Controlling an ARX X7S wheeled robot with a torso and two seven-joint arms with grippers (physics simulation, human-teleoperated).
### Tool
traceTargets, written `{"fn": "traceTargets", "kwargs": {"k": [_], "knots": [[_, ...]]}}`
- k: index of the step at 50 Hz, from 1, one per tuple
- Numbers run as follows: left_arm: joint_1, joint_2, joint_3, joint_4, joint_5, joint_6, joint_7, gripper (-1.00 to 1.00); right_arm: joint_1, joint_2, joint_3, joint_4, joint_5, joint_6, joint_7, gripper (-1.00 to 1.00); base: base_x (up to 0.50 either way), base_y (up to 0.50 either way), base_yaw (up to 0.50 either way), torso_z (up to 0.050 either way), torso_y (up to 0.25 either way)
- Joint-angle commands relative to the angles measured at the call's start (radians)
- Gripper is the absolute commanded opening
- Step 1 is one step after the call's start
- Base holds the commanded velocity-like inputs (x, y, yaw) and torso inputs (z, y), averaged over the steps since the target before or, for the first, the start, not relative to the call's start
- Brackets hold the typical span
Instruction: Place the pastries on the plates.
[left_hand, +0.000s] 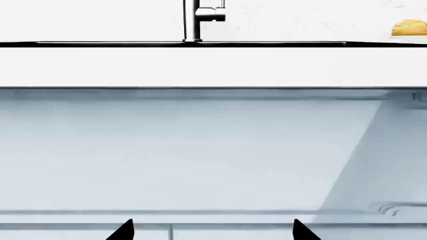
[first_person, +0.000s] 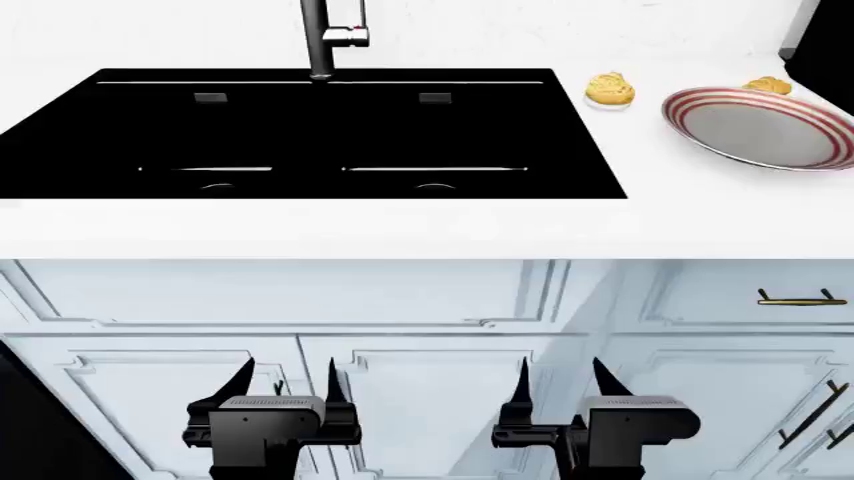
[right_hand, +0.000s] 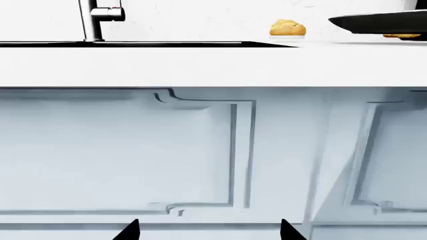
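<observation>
Two pastries: bun, croissant; one plate; two grippers

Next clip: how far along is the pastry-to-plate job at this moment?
Nothing looks done yet. The round bun sits on the bare counter, between the sink and the red-striped plate. The croissant lies beyond that plate's far rim, not on it. Nothing is in hand: the left tool and right tool are open and empty, low before the cabinet doors. Both placements remain; no second plate is in view.
</observation>
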Motion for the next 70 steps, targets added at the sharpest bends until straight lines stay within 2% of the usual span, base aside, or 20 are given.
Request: {"fn": "traceTargets", "kwargs": {"k": [1, 7, 40, 70], "knots": [[-0.003, -0.017, 0.012, -0.006, -0.017, -0.006, -0.021, 1.0, 0.0, 0.018, -0.026, 0.004, 0.009, -0.019, 0.014, 1.0, 0.0, 0.0, 0.0, 0.0, 0.0], [-0.006, -0.036, 0.038, -0.003, -0.046, 0.001, -0.061, 1.0, 0.006, 0.037, -0.055, 0.018, 0.015, -0.004, 0.04, 1.0, 0.0, 0.0, 0.0, 0.006, 0.0], [0.003, -0.095, 0.094, -0.002, -0.09, 0.033, -0.112, 1.0, 0.017, 0.084, -0.109, 0.029, 0.067, 0.017, 0.096, 1.0, 0.0, 0.0, 0.0, 0.048, 0.0], [-0.003, -0.121, 0.134, -0.007, -0.12, 0.039, -0.14, 1.0, 0.021, 0.112, -0.142, 0.03, 0.098, 0.002, 0.131, 1.0, 0.06, -0.47, 0.0, 0.0, 0.0]]}}
